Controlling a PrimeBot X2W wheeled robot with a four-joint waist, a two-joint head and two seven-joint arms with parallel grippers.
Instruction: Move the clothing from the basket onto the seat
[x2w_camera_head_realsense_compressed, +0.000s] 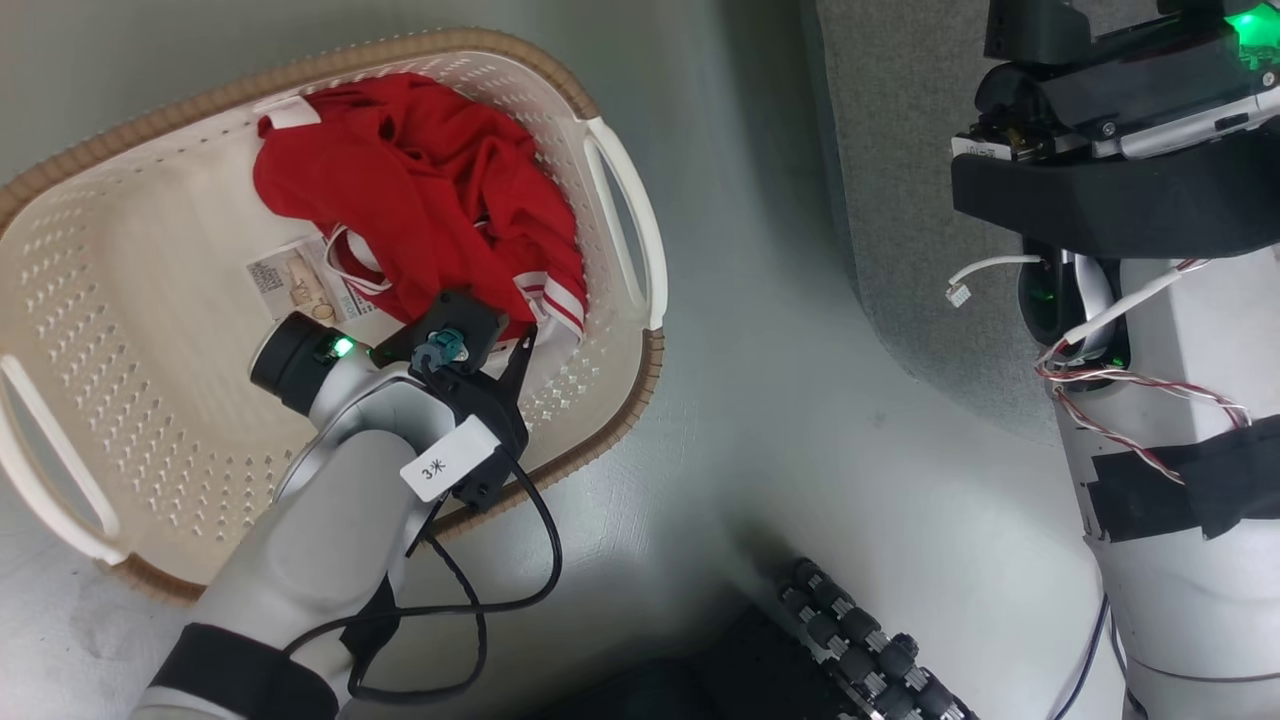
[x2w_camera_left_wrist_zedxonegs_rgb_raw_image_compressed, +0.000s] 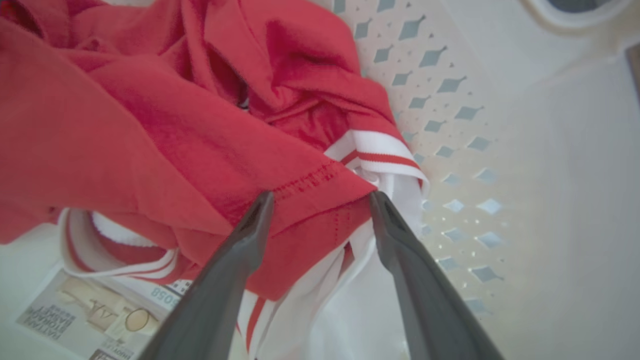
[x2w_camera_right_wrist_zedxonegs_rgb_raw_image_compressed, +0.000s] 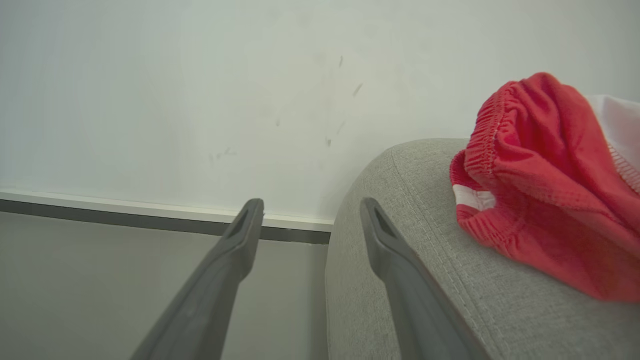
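1. Clothing (x2w_camera_head_realsense_compressed: 420, 190) lies in a crumpled red heap inside the basket (x2w_camera_head_realsense_compressed: 150, 330), piled against its far wall and right-hand side, with a white-banded cuff hanging toward the near edge.
2. A paper label (x2w_camera_head_realsense_compressed: 295, 280) lies on the basket's bottom, partly tucked under the heap.
3. The basket stands on the pale floor (x2w_camera_head_realsense_compressed: 780, 420), near the grey seat (x2w_camera_head_realsense_compressed: 900, 200).
4. The left gripper (x2w_camera_left_wrist_zedxonegs_rgb_raw_image_compressed: 322, 200) reaches down into the basket, jaws spread wide. Its tips rest at the stitched red hem, and a striped white band lies just beyond the right finger; nothing is clamped.
5. The right gripper (x2w_camera_right_wrist_zedxonegs_rgb_raw_image_compressed: 310, 205) hangs open and empty beside the seat's rounded edge, pointing toward a white wall (x2w_camera_right_wrist_zedxonegs_rgb_raw_image_compressed: 200, 100).
6. Another red garment (x2w_camera_right_wrist_zedxonegs_rgb_raw_image_compressed: 540, 175) with a gathered waistband already lies on the seat.
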